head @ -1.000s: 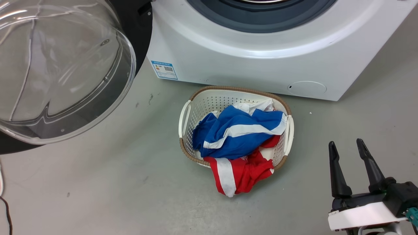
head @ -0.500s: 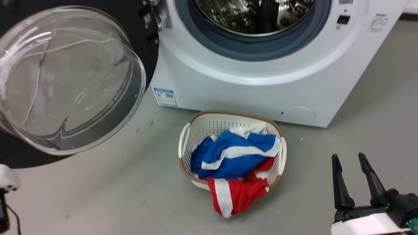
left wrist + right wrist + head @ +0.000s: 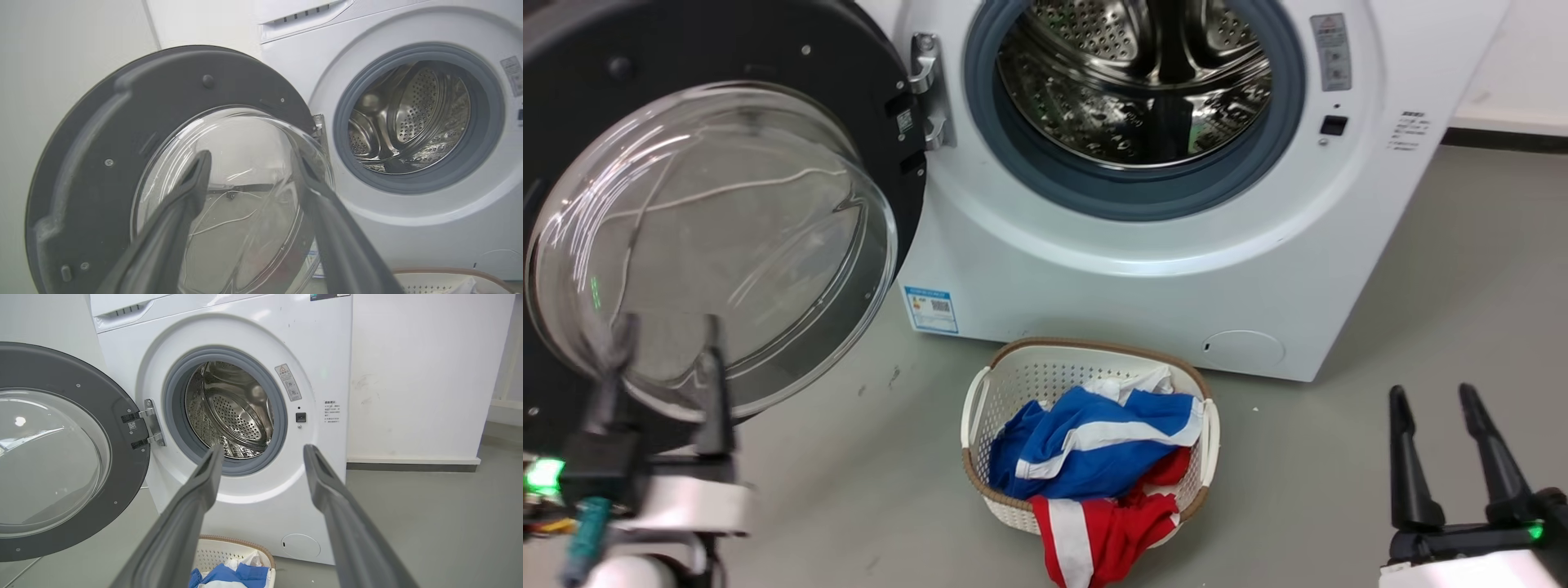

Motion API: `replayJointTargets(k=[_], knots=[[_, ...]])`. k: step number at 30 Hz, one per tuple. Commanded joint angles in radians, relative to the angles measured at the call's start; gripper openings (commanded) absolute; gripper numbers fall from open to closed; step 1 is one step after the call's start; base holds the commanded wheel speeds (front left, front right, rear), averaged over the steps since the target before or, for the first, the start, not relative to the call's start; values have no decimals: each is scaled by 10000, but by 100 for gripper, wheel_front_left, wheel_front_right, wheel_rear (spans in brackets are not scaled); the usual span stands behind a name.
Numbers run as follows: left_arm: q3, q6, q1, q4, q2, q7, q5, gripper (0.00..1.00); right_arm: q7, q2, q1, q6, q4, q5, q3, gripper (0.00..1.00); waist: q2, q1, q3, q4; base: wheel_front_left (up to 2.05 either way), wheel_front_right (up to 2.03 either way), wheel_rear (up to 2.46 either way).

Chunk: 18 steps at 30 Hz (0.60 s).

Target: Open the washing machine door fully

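The washing machine (image 3: 1143,269) is a white front-loader whose steel drum (image 3: 1135,82) lies open to view. The washing machine door (image 3: 768,57), black-rimmed with a clear glass bowl (image 3: 727,237), is swung far out to the left on its metal hinge (image 3: 927,90). My left gripper (image 3: 666,343) is open at the lower left, in front of the bowl's lower edge, with nothing held. In the left wrist view the left gripper (image 3: 251,159) points at the door (image 3: 102,134). My right gripper (image 3: 1432,396) is open and empty at the lower right, far from the door. In the right wrist view the right gripper (image 3: 263,451) faces the machine (image 3: 327,355).
A white laundry basket (image 3: 1029,384) with a woven brown rim stands on the grey floor just before the machine. It holds a blue and white garment (image 3: 1094,445) and a red one (image 3: 1111,531) that spills over its near edge. A white wall (image 3: 408,375) stands to the right of the machine.
The whole head picture has shifted down as the camera tilted up, bringing the drum and hinge into view. My left gripper has come up into view at the lower left.
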Motion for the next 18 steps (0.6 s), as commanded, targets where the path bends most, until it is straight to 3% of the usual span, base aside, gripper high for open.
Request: replayJointTargets(k=[1,9,18], knots=[[-287,-105,250,-192,-215,-25,57,100,-20,14,139,-2,-199,-24,-100,100,0,1,-139,-152,0,0,0],[-956,-228,784,-23,-1294,-25,-352,100,-18,15,296,-2,-514,-166,-316,100,0,1,-229,-564,0,0,0],[-1174,-115,1268,337,-1907,-25,-334,100,-18,15,599,-2,-176,-211,-400,100,0,1,-253,-860,0,0,0]])
